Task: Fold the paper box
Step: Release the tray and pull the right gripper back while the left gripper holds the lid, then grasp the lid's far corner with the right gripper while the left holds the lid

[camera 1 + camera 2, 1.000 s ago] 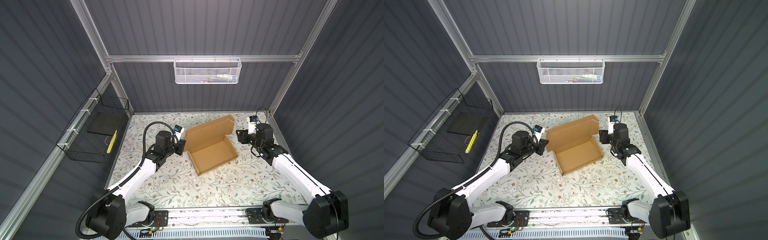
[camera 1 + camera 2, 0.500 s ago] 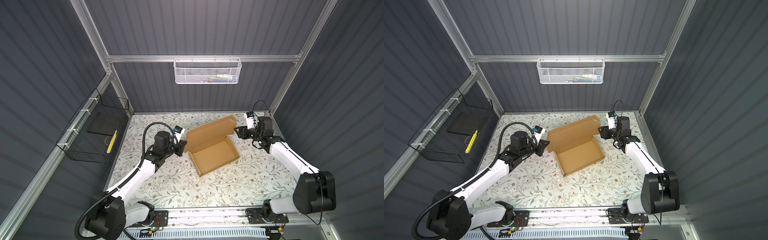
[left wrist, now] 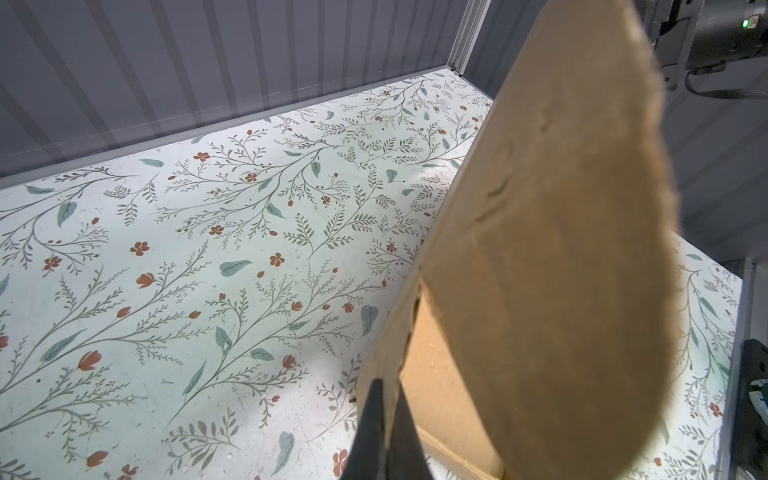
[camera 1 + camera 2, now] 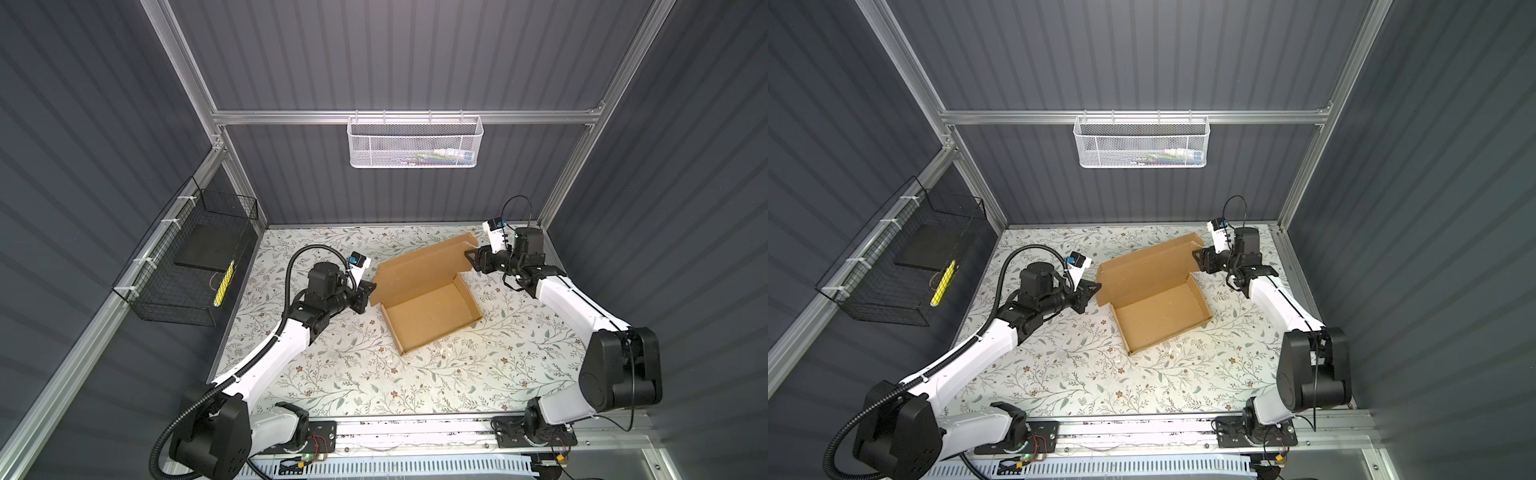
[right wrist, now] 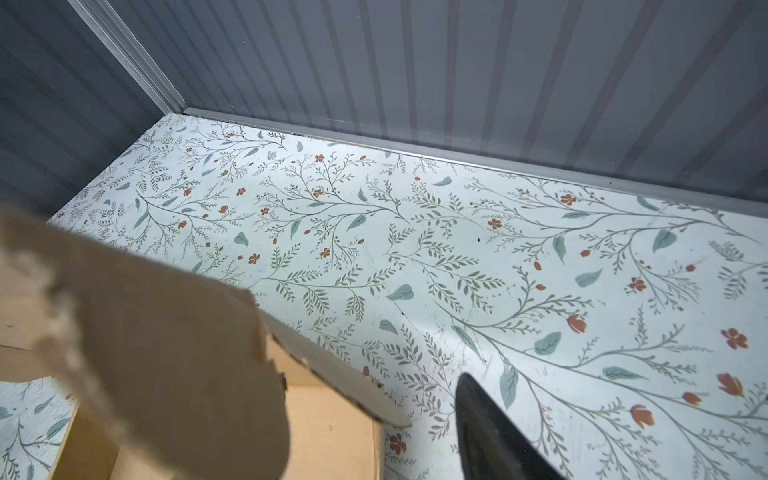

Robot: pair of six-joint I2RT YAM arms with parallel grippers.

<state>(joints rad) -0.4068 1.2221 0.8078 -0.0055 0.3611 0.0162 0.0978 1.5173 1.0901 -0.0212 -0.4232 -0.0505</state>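
— Two top views first. What do they show?

— In both top views the paper box [image 4: 430,309] [image 4: 1158,309] rests toward the back of the floral table [image 4: 332,374]. It is an open tray facing up, with its lid [image 4: 419,266] raised and tilted back. Its long axis runs left to right, slanting toward the far right.

— What has just changed?

— The right gripper [image 4: 471,257] has swung from beside the tray up to the lid's far right corner. The left gripper [image 4: 368,291] has stayed at the lid's left end. With both ends attended, closing the lid looks like the next step.

— And the left wrist view?

— There the left gripper [image 3: 388,401] is pinched tight on the cardboard's edge.

— The right wrist view?

— One dark finger [image 5: 486,419] stands clear of the cardboard. The jaws are parted and grip nothing.
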